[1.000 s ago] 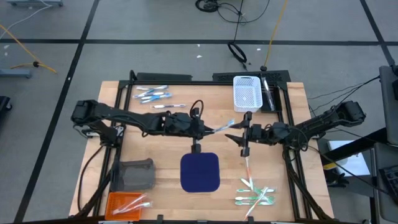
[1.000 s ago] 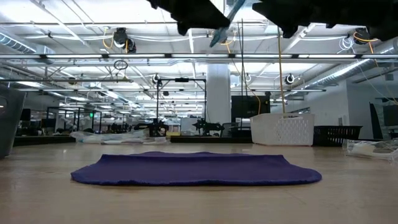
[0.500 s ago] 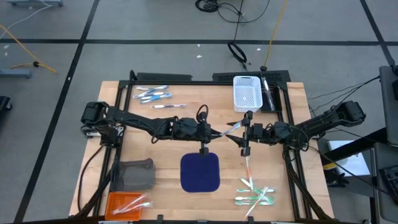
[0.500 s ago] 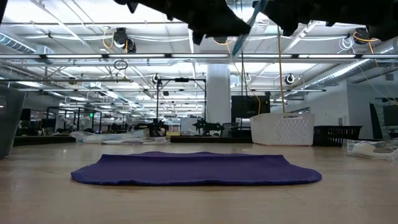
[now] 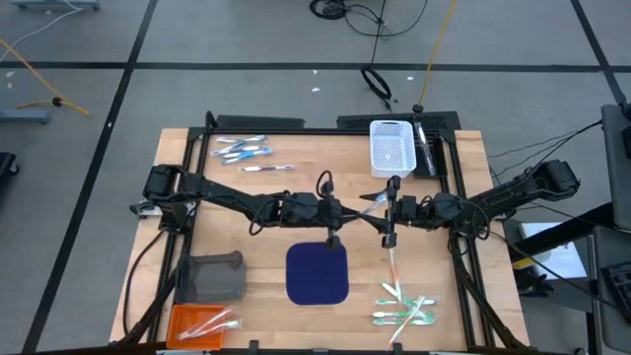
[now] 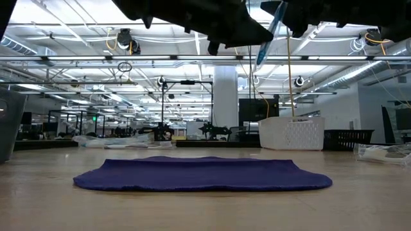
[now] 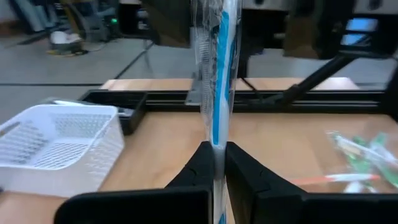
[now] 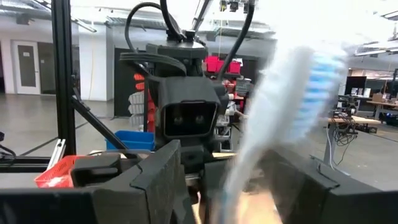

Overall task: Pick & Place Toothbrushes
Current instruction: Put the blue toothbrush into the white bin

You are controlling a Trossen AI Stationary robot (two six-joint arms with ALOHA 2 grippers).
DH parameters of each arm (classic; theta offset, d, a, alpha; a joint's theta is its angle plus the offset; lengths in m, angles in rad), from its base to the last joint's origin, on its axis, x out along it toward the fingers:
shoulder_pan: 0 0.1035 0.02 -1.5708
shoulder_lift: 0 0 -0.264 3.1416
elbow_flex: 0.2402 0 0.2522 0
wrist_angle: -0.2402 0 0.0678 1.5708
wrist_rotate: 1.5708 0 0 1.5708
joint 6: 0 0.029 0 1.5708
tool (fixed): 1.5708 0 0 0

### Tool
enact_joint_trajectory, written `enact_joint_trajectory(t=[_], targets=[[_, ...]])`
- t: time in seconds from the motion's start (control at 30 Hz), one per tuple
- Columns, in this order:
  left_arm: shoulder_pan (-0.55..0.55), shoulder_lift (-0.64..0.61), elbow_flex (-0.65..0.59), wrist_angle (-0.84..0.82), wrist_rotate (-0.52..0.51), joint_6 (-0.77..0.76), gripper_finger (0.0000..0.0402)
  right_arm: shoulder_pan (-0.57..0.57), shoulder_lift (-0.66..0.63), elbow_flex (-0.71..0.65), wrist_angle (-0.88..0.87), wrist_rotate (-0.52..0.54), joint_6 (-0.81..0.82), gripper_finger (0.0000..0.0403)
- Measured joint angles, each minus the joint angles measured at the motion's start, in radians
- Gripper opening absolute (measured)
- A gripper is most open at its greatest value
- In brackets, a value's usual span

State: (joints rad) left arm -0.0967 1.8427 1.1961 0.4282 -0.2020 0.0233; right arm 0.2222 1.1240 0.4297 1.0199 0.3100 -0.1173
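Along the table's left edge sit the outliers: an orange tray (image 5: 200, 320) of wrapped brushes at the near left corner, a grey box (image 5: 213, 276) just behind it, and a loose scatter of blue-and-white toothbrushes (image 5: 242, 150) near the far left corner, on bare pale wood.

Over the middle of the table, above the far edge of the navy mat (image 5: 317, 272), the left gripper (image 5: 340, 214) is clamped on one blue-and-white toothbrush (image 5: 367, 200). The left wrist view shows its two dark fingers pinched tight on the handle (image 7: 216, 93), which is slim, glossy plastic in a clear crinkled wrapper. From the grip the brush's long axis runs toward the right arm and slightly toward the far edge. The low view shows it hanging well above the soft, flat mat, tilted, not level.

Just beyond the brush's free end waits the right gripper (image 5: 386, 214), fingers spread wide, the bristled head (image 8: 311, 68) poking between them without touching either in the right wrist view. That is the relation that matters: the brush lies directly ahead of the right gripper, pointing lengthwise into its gap, so this looks like a hand-over, with the right arm the nearer taker. Closing squarely across the thin handle is likely the tricky part, since the wrapper is slick.

Toward the far right corner stands a white lattice basket (image 5: 390, 148). Near the right front corner lie green-and-white toothbrushes (image 5: 404, 311) and one orange-pink brush (image 5: 392, 264).
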Motion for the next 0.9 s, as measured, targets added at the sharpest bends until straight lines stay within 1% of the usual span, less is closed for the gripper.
enact_joint_trajectory(t=[0.13,0.3,0.43,0.63,0.8,0.9], targets=[[-0.003,-0.003,0.0,0.013,-0.013,0.024,0.0005,0.0,0.0,0.0,0.0,0.001,0.0,0.021],[-0.003,-0.004,0.0,0.023,-0.013,0.024,0.0013,0.0,0.0,0.0,0.0,0.001,0.0,0.021],[-0.003,-0.004,0.0,0.046,-0.015,0.029,0.0005,0.0,0.0,0.0,0.0,0.001,0.0,0.021],[-0.003,-0.004,0.0,0.046,-0.016,0.027,0.0016,0.0,0.0,0.0,0.0,0.001,0.0,0.021],[-0.003,-0.005,0.0,0.046,-0.016,0.029,0.0005,0.0,0.0,0.0,0.0,0.001,0.0,0.021],[-0.003,-0.005,0.0,0.047,-0.016,0.026,0.0017,0.0,0.0,0.0,0.0,0.001,0.0,0.0205]])
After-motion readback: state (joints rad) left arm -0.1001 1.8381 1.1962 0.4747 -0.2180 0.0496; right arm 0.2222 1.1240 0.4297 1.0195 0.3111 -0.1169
